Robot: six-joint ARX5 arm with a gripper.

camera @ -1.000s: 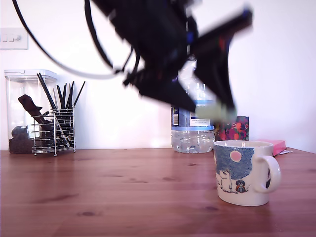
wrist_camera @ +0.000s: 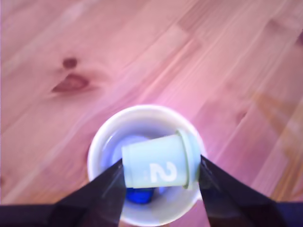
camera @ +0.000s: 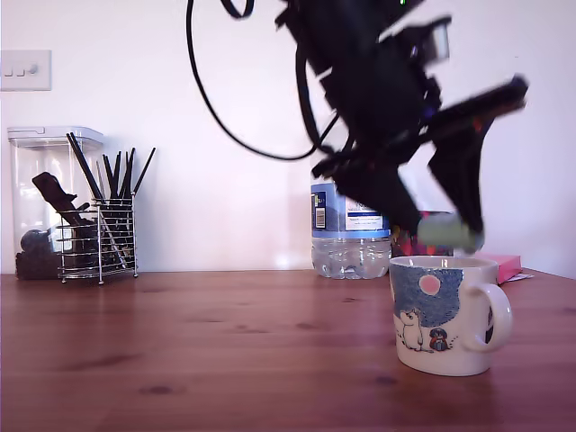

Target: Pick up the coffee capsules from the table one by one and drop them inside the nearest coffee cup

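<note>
Since a second ago the black gripper point(camera: 443, 227) has swung toward the exterior view's right and sunk lower. It carried the pale mint green plastic capsule point(camera: 445, 232) from a spot up and to the left of the mug to a place right above its mouth. The cream ceramic mug point(camera: 441, 315), with its blue-grey patch, pink dot and small cartoon figures, has not shifted on the brown wooden table point(camera: 180, 360).

In the wrist view the gripper point(wrist_camera: 161, 182) has its two dark fingers point(wrist_camera: 111, 187) closed against the mint capsule point(wrist_camera: 158, 165), one at the narrow base and one at the rimmed top. The jaws stand only as far apart as the pod is long. The pod lies on its side with a white "2" facing the camera. It hangs over the open mouth of the mug point(wrist_camera: 99, 142), inside the ring of the rim as seen from above. In the exterior view it sits just above the rim; I cannot tell whether it touches. Under it, down in the mug, lies a dark blue capsule point(wrist_camera: 139, 195), partly hidden by the mint one.

Behind the arm, by the white wall, stand a clear plastic water bottle point(camera: 349, 243) and, at the exterior view's left, a wire holder of black utensils point(camera: 99, 229) beside a clear lidded container point(camera: 36, 198).
</note>
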